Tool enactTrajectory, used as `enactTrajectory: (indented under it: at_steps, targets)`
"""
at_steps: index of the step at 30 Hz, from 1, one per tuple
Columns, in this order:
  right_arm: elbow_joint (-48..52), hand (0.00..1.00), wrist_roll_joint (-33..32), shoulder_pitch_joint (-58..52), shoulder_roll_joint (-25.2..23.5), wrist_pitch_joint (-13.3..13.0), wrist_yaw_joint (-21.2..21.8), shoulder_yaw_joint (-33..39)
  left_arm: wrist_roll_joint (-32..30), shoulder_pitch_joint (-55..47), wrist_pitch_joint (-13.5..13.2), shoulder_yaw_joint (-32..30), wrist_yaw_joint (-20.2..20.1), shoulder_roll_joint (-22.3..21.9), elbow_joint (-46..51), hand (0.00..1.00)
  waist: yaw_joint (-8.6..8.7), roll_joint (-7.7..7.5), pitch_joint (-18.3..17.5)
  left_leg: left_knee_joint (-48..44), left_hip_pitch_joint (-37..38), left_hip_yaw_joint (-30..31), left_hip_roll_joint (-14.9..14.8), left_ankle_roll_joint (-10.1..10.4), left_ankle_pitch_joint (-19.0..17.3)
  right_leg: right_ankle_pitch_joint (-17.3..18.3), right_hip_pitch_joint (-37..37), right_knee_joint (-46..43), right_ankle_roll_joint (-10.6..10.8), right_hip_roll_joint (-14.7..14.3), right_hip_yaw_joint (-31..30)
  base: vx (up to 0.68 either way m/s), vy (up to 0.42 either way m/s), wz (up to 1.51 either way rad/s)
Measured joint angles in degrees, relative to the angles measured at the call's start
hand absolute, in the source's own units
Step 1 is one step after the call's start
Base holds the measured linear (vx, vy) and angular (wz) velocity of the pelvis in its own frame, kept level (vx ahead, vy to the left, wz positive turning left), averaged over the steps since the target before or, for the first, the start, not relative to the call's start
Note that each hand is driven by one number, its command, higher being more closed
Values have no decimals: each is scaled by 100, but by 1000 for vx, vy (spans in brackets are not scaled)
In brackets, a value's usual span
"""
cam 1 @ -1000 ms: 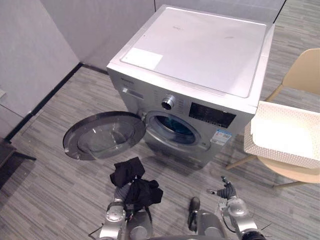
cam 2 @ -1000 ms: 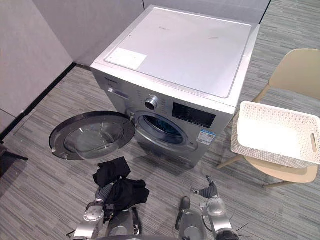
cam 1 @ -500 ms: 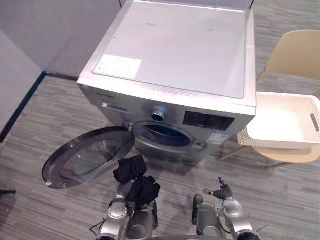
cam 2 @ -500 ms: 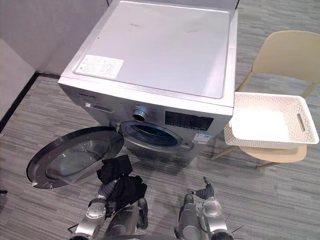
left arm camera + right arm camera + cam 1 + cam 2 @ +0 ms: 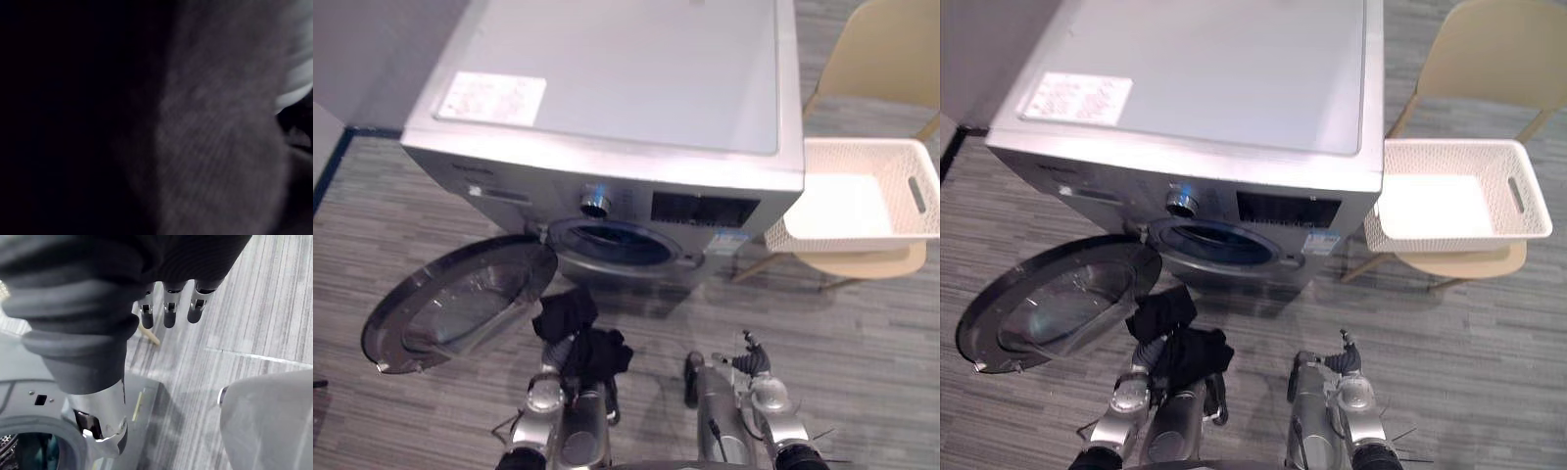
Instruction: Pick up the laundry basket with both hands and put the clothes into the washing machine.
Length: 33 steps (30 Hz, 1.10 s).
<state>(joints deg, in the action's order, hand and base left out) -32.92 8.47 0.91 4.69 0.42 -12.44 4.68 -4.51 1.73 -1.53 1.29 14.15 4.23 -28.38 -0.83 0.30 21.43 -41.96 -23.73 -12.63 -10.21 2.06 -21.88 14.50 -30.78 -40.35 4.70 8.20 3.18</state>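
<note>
L hand (image 5: 554, 348) under black clothes (image 5: 578, 333), grip can't tell; R hand (image 5: 751, 360) loose, empty. Move past door (image 5: 450, 308) into drum (image 5: 612, 247).

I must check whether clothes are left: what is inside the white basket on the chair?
Nothing: the basket shows a bare white bottom. Its near wall hides the strip of bottom just behind it. The black clothes are outside it, before the washer.

R hand (image 5: 168, 313), relaxed, over floor (image 5: 254, 323)
</note>
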Motion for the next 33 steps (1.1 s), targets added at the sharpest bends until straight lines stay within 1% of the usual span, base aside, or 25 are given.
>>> enactTrajectory:
  at_steps: [1, 2, 4, 5, 6, 7, 8, 9, 10, 11, 12, 13, 14, 15, 16, 18, 21, 22, 25, 26, 27, 28, 33]
  targets:
    - [218, 0, -10, 91, -5, 1, -27, -3, 23, 179, -1, -55, 116, -12, 189, 100, 7, -22, 103, -365, -290, -10, -93, -17, -141, 89, -311, -338, -37, 23, -39, -109, -22, -21]
    - [311, 0, -13, 128, -5, 2, -50, -2, 43, 305, -2, -91, 163, -16, 243, 100, 14, -34, 158, -556, -440, -1, -136, -30, -211, 138, -470, -505, -42, 22, -38, -140, -18, -22]
    - [647, 0, -19, 376, -13, 7, -227, 7, 55, 959, 0, -197, 401, -7, 405, 100, 15, -76, 393, -1335, -1105, 31, -323, -30, -473, 293, -1171, -1206, -128, 7, -42, -150, -19, -19]
    - [748, 0, -29, 453, -20, 7, -263, 10, 55, 1107, 0, -203, 468, -6, 458, 100, 17, -76, 412, -1533, -1329, 53, -376, -34, -530, 329, -1388, -1372, -147, -7, -44, -150, -37, -13]
    - [954, 0, -116, 616, -46, 4, -311, 35, 64, 1420, 1, -227, 549, 4, 571, 100, 36, -81, 455, -1894, -1754, 108, -446, -44, -625, 399, -1811, -1705, -170, -13, -52, -132, -43, -10]
    - [1126, 0, -135, 808, -108, 2, -402, 125, 68, 1748, 2, -283, 661, 15, 689, 100, 70, -88, 622, -2229, -2039, 143, -519, -39, -727, 462, -2116, -2020, -201, -22, -61, -154, -51, -9]
    - [1222, 0, -142, 890, -135, 0, -432, 156, 73, 1897, 2, -311, 729, 17, 770, 100, 83, -101, 695, -2393, -2184, 154, -557, -43, -773, 495, -2281, -2176, -213, -24, -71, -153, -52, -11]
    - [1438, 0, -179, 983, -160, -5, -502, 174, 111, 2176, 1, -370, 820, 49, 893, 100, 115, -120, 750, -2713, -2549, 170, -625, -52, -866, 561, -2675, -2485, -222, -29, -138, -155, -50, -14]
    - [1613, 0, -192, 1053, -200, -14, -550, 208, 113, 2469, 3, -418, 938, 159, 943, 100, 161, -138, 778, -3020, -2907, 177, -700, -71, -944, 597, -3066, -2760, -232, -55, -178, -136, -46, -15]
    - [1711, 0, -206, 1076, -207, -25, -597, 214, 110, 2645, 9, -428, 1006, 248, 957, 100, 176, -149, 827, -3160, -3063, 186, -725, -73, -977, 604, -3235, -2890, -236, -69, -189, -140, -51, -18]
    - [1882, 0, -234, 1082, -204, -43, -639, 223, 102, 2976, 21, -436, 1104, 461, 993, 100, 189, -155, 878, -3419, -3394, 218, -795, -84, -1039, 607, -3573, -3096, -237, -115, -216, -119, -39, -14]
    - [1936, 0, -234, 1082, -202, -59, -640, 233, 101, 3143, 36, -438, 1148, 588, 1001, 100, 222, -160, 885, -3542, -3569, 247, -811, -91, -1057, 611, -3738, -3201, -239, -120, -226, -141, -32, -8]
    - [2045, 0, -237, 1078, -203, -69, -642, 250, 92, 3503, 88, -447, 1231, 870, 1014, 100, 313, -162, 905, -3770, -3890, 304, -841, -121, -1085, 618, -4045, -3395, -242, -118, -254, -128, -24, -2]
    - [2132, 0, -236, 1056, -199, -147, -645, 277, 49, 3845, 128, -470, 1292, 1117, 1067, 100, 338, -174, 927, -3969, -4172, 340, -870, -139, -1104, 617, -4315, -3568, -243, -121, -268, -127, -26, 0]
    - [2183, 0, -236, 1036, -196, -185, -647, 301, 7, 4023, 131, -465, 1351, 1221, 1107, 100, 340, -171, 930, -4064, -4310, 362, -876, -149, -1112, 617, -4451, -3651, -243, -121, -277, -124, -43, 1]
    - [2520, 0, -321, 1019, -186, -375, -642, 379, -187, 4598, 142, -459, 1529, 1617, 1351, 100, 348, -193, 978, -4327, -4713, 428, -882, -159, -1117, 617, -4853, -3903, -245, -116, -307, -121, -51, 5]
    - [2756, 0, -340, 987, -182, -554, -638, 400, -397, 5155, 182, -330, 1750, 2023, 1438, 100, 373, -196, 979, -4501, -5042, 510, -903, -159, -1114, 618, -5137, -4036, -244, -116, -279, -108, -45, 2]
    - [2788, 0, -342, 981, -183, -595, -636, 399, -441, 5256, 197, -301, 1788, 2087, 1438, 100, 376, -197, 980, -4530, -5095, 525, -904, -159, -1114, 616, -5176, -4055, -247, -116, -274, -45, -18, 1]
    - [2949, 0, -347, 980, -189, -725, -630, 398, -755, 5743, 305, -125, 1970, 2326, 1406, 100, 471, -211, 987, -4656, -5398, 640, -915, -161, -1114, 607, -5384, -4111, -260, -111, -198, -14, -3, 0]
    - [2991, 0, -350, 978, -191, -783, -629, 398, -810, 5907, 333, -64, 1979, 2366, 1356, 0, 479, -255, 999, -4687, -5457, 635, -908, -161, -1114, 600, -5459, -4153, -273, -107, -215, 3, 1, 3]
    - [3039, 0, -359, 980, -185, -873, -622, 400, -922, 6171, 378, -24, 1998, 2371, 1181, 0, 490, -290, 1018, -4748, -5546, 649, -900, -161, -1115, 595, -5543, -4217, -282, -106, -227, 9, -2, 3]
    - [3109, 0, -360, 979, -184, -924, -615, 400, -981, 6420, 432, -4, 2003, 2379, 984, 0, 509, -292, 1019, -4829, -5664, 706, -901, -160, -1116, 603, -5624, -4282, -280, -108, -204, 0, 0, 0]
    - [3213, 0, -376, 978, -157, -1130, -608, 445, -1061, 7017, 641, 79, 1990, 2472, 391, 0, 555, -324, 1033, -5069, -5957, 799, -902, -170, -1124, 624, -5891, -4510, -303, -98, -200, -3, -2, 1]
